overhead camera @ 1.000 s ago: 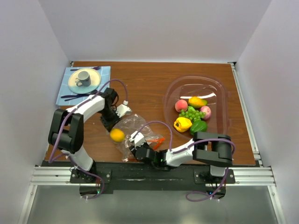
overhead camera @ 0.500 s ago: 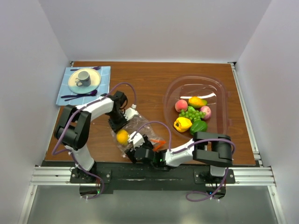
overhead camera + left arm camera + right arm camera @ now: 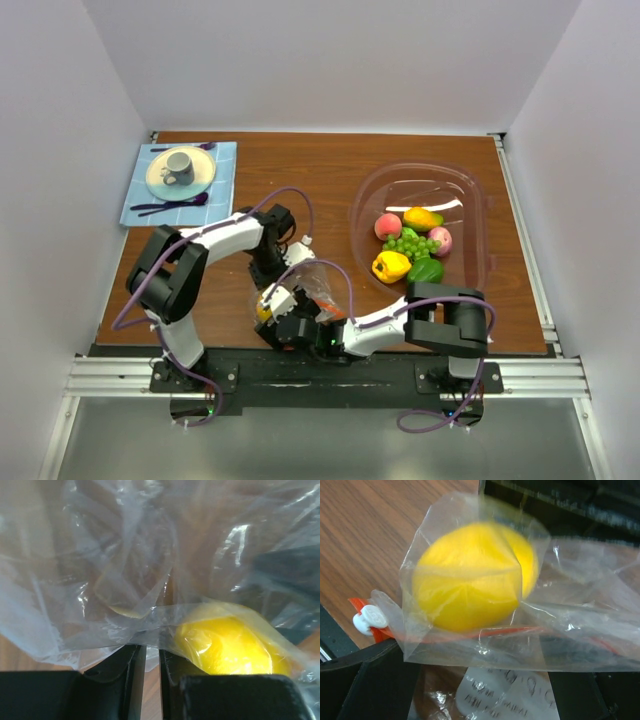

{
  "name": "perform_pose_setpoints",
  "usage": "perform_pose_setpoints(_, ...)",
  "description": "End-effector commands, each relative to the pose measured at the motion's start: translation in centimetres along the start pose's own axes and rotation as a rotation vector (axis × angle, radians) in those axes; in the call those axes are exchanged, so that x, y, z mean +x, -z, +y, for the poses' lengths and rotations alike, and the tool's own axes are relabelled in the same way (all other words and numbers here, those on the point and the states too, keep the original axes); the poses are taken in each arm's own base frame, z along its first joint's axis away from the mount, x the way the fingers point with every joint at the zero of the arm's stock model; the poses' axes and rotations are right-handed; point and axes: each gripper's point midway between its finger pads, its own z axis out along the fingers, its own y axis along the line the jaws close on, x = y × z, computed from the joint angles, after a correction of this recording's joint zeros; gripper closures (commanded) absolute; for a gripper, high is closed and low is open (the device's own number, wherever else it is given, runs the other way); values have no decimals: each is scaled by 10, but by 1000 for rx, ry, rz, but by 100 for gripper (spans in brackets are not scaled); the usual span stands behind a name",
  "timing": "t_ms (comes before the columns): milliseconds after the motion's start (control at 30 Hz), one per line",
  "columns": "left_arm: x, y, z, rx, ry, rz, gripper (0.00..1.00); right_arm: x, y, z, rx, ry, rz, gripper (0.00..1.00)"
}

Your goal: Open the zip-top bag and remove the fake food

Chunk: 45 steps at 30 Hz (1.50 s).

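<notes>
Clear crinkled plastic, heavily creased and catching glare: the zip-top bag [image 3: 305, 280] lies on the table [image 3: 330, 170] left of the oval tub [image 3: 478, 215] and nearer the front edge than the tub is. In the right wrist view its orange-red zip strip [image 3: 490, 631] runs just under the one piece inside, a glossy yellow fruit [image 3: 470, 575], with the white slider [image 3: 370, 617] at the strip's end. A white printed patch [image 3: 495, 700] shows on the film; its wording cannot be read.

Left gripper [image 3: 152, 652]: fingers nearly together, a fold of the bag's film pinched between them, the yellow fruit just beside.

Right gripper [image 3: 480, 680]: jaws spread wide, one finger at each side of the bag, gripping nothing.

Other fake food [image 3: 408, 245], coloured yellow, green, pink-red and orange, lies grouped around the tub's middle.

Bare wood separates the bag from the tub's left rim, and more shows beyond the bag toward the far edge. Bag and both grippers crowd the front edge. A blue placemat [image 3: 180, 180] lies well left of the tub
</notes>
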Motion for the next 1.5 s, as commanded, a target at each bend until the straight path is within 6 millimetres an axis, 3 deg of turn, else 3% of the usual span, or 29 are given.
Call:
perform_pose_setpoints(0,-9,-5,-39,141,-18,-16,80,-17,-6,-2,51,10,-35,1)
perform_pose_setpoints(200,-24,10,-69,245,-35,-47,80,-25,-8,-4,74,-15,-53,1)
perform_pose_setpoints(333,-23,19,-68,231,-57,-57,79,-19,-7,-7,85,-30,-44,2)
perform_pose_setpoints(433,-4,5,-67,220,-60,-8,80,-11,-3,-10,91,-40,-25,14)
perform_pose_setpoints(467,0,0,-67,222,-58,-1,81,-13,-2,-11,94,-57,-28,25)
perform_pose_setpoints(567,16,-13,-68,218,-53,35,81,-11,5,-17,103,-80,-26,47)
perform_pose_setpoints(600,24,-18,-68,213,-50,55,81,-12,7,-18,104,-90,-29,49)
perform_pose_setpoints(733,33,-26,-50,172,-10,60,81,-13,18,-26,108,-113,-32,71)
perform_pose_setpoints(933,35,-26,4,102,139,21,84,-15,41,-26,39,-144,-8,83)
perform_pose_setpoints(1100,36,-21,42,26,231,-9,85,0,67,-23,-65,-172,63,84)
perform_pose_setpoints(1133,34,-21,48,7,242,-19,85,-6,75,-24,-83,-186,56,81)
perform_pose_setpoints(1200,38,-21,59,-27,278,-15,86,4,85,-27,-96,-180,98,76)
perform_pose_setpoints(1233,38,-24,66,-43,290,-15,87,-6,93,-30,-101,-200,80,74)
perform_pose_setpoints(1267,41,-24,73,-66,309,-10,87,0,99,-37,-84,-187,112,74)
perform_pose_setpoints(1333,43,-25,84,-87,348,-18,87,-17,114,-49,-73,-209,76,74)
perform_pose_setpoints(1400,42,-23,94,-122,379,-22,88,-18,129,-62,-52,-197,84,74)
perform_pose_setpoints(1467,45,-22,106,-148,411,-18,89,-27,145,-89,22,-195,52,75)
